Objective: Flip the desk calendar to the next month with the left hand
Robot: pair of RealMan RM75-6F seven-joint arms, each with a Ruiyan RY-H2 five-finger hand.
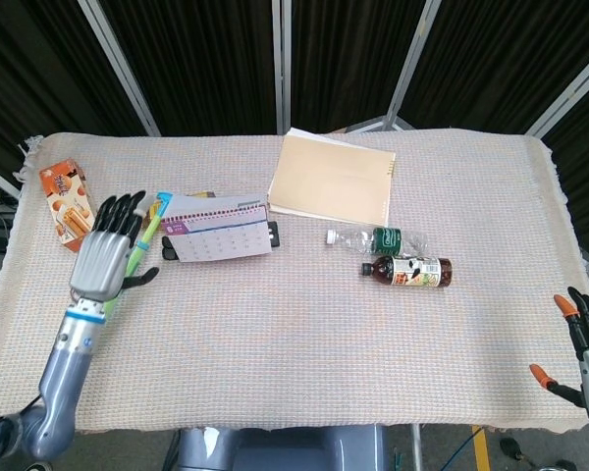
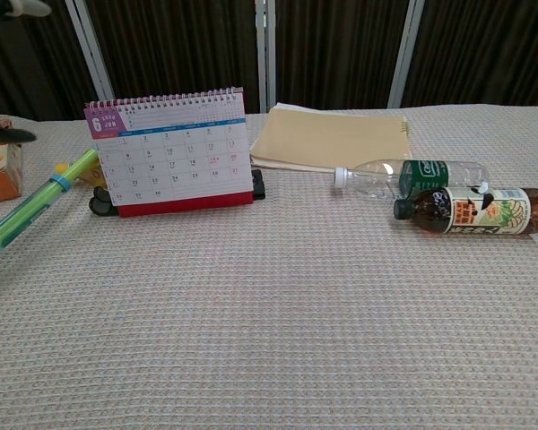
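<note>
The white spiral-bound desk calendar (image 1: 219,238) with a red base strip stands upright on the beige woven tablecloth (image 1: 294,334) left of the table's middle, its front page showing a purple corner block with a large "6" above a grid of dates. The grey left hand (image 1: 103,257) hovers to the left of the calendar, apart from it, with its dark fingers (image 1: 118,211) spread and extended and nothing in its grasp; in the chest view only dark fingertips show at the left edge. A green plastic tube with a blue band (image 2: 31,204) lies slantwise on the cloth between that hand and the calendar, its far end near the calendar's left foot. An orange snack box (image 1: 70,205) lies near the table's left edge. Behind and to the right of the calendar rests a tan paper folder (image 1: 332,180). Further right, a clear plastic bottle with a green label (image 2: 411,174) lies on its side, and just in front of it a dark brown drink bottle with a patterned label (image 2: 473,208) lies the same way. The right hand (image 1: 587,353), with orange-tipped fingers, sits at the lower right corner of the head view, fingers apart, holding nothing.
</note>
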